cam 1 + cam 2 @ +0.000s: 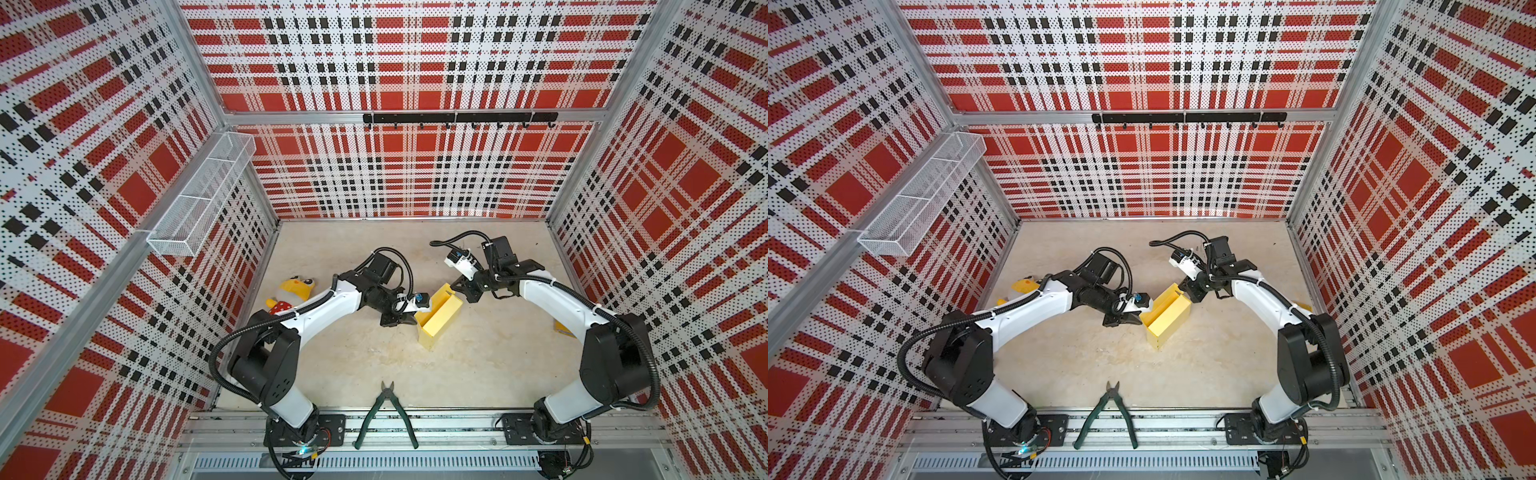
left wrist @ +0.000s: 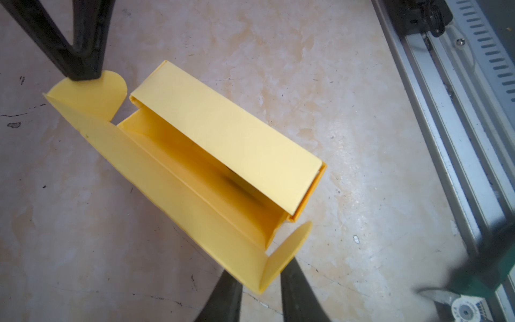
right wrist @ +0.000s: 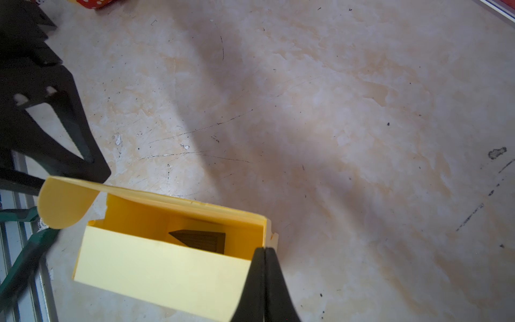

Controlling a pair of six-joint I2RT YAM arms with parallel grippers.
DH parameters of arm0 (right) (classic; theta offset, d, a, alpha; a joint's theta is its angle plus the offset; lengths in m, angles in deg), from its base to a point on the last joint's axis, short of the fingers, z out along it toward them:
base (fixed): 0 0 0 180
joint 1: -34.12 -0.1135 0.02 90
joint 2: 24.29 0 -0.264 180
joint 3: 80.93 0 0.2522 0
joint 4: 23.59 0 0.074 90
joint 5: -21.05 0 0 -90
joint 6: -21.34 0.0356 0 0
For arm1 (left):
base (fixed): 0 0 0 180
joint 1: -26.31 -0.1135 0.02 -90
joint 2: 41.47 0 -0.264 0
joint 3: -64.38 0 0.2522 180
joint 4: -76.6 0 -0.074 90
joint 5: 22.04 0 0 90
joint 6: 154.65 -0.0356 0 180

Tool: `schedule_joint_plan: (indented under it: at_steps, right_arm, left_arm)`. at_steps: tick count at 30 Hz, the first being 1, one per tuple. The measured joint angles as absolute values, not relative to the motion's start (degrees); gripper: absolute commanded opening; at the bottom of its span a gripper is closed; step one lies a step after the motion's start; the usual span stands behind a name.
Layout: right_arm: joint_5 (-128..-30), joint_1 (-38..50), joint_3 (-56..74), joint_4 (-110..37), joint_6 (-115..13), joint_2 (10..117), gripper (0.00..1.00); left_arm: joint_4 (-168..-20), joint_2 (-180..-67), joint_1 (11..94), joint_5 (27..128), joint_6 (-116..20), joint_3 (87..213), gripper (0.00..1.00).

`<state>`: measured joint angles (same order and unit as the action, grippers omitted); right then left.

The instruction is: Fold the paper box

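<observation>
The pale yellow paper box (image 1: 441,318) (image 1: 1168,316) lies mid-table with its lid raised along the left side. In the left wrist view the long lid panel (image 2: 156,172) ends in a rounded ear flap (image 2: 289,251). My left gripper (image 2: 260,269) (image 1: 409,321) brackets that corner, one finger behind the lid and one behind the ear. My right gripper (image 3: 264,249) (image 1: 457,286) is shut, its tip at the box's far end wall and on the other ear flap (image 2: 92,94). Whether paper is pinched there does not show. A dark brown wedge (image 3: 200,239) sits inside the box.
A yellow plush toy (image 1: 291,293) lies left of the left arm. Green-handled pliers (image 1: 386,411) rest at the front edge on the rail. A small orange-yellow flat piece (image 1: 561,328) peeks out behind the right arm. A wire basket (image 1: 199,199) hangs on the left wall.
</observation>
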<state>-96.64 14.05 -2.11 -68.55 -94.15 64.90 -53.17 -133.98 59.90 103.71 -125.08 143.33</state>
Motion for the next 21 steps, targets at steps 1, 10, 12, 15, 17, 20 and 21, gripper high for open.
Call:
schedule_joint_plan:
  at_steps: [1,10,12,15,17,20,21]
  right_arm:
    - [-96.5,14.0,-2.6,-68.2,-93.8,64.5,0.02]
    - [-95.3,13.9,-7.5,-64.3,-90.5,60.7,0.18]
    - [-94.8,13.9,-8.8,-63.6,-89.1,59.5,0.30]
    - [-93.3,13.7,-10.6,-63.4,-87.5,56.7,0.45]
    - [-92.0,13.6,-11.3,-63.5,-86.1,54.2,0.46]
    - [-89.2,13.6,-11.6,-63.6,-83.0,49.9,0.41]
    - [-88.4,13.6,-11.8,-63.6,-81.6,48.3,0.39]
  left_arm:
    - [-53.2,-134.0,60.1,103.7,-124.9,143.3,0.28]
    - [-53.2,-134.0,61.3,103.7,-123.3,143.3,0.29]
    - [-53.2,-134.0,61.5,103.7,-123.0,143.3,0.29]
    - [-53.3,-134.0,61.6,103.7,-122.9,143.3,0.29]
    - [-53.3,-134.0,61.6,103.8,-122.9,143.3,0.29]
    - [-53.3,-134.0,61.6,103.8,-122.9,143.4,0.29]
    - [-53.2,-134.0,61.6,103.8,-122.9,143.6,0.29]
